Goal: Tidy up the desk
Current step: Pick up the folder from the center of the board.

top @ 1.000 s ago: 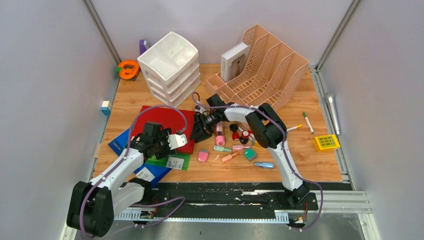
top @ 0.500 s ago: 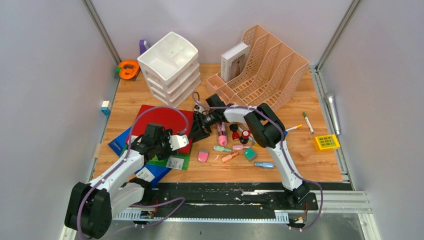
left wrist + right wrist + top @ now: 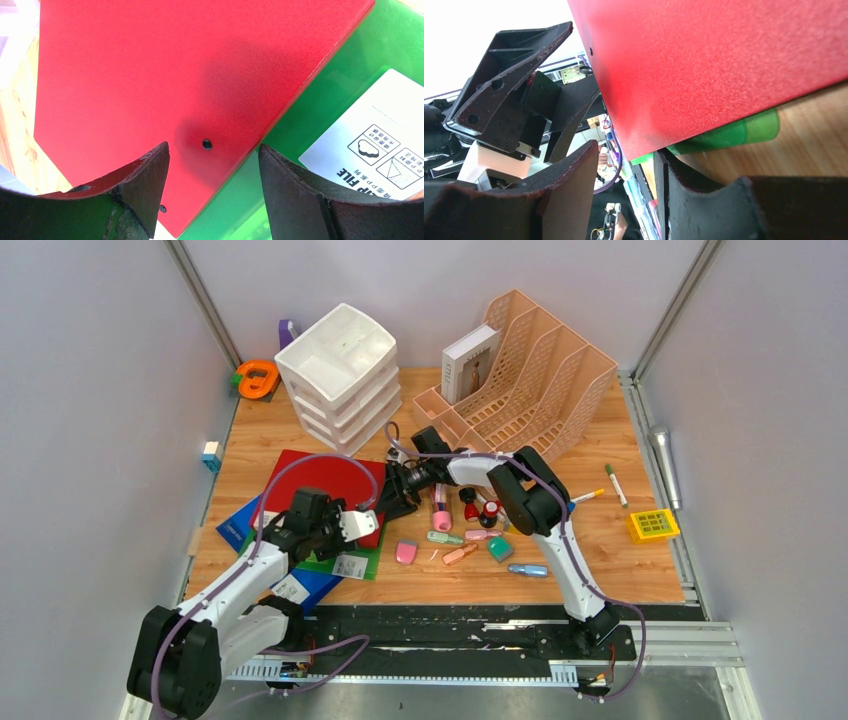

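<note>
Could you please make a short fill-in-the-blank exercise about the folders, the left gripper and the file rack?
1. The red folder lies on top of a ____ one.
2. The left gripper hangs over the red folder with its jaws ____.
3. In the pink file rack stands one white ____.
Missing words: green (the green folder); open; book.

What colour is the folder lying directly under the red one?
Green; the folder shows best in the left wrist view.
</note>
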Available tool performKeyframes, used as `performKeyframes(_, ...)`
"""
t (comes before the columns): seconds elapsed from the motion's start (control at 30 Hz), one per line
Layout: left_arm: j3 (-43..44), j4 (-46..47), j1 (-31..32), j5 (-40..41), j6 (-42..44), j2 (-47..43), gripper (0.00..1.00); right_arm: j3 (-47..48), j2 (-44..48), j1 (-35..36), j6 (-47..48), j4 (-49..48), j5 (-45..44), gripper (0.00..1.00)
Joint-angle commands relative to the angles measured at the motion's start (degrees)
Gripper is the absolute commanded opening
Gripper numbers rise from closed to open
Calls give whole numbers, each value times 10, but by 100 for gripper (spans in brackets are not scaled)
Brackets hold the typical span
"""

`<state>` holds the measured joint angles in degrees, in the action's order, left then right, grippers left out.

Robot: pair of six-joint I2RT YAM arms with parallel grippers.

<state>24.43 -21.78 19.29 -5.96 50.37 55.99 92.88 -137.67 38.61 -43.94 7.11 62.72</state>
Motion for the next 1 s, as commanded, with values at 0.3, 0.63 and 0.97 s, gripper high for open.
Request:
performKeyframes(0.3, -24, 6, 21, 12, -24, -1, 73, -8, -10, 4, -71, -100, -22, 45)
performKeyframes(0.63, -32, 9, 27, 19, -33, -8, 73, -20, 6, -1, -98, -123, -85, 44)
performKeyframes(0.97, -31, -7, 31, 25, -34, -23, 74, -19, 13, -10, -124, -148, -80, 23)
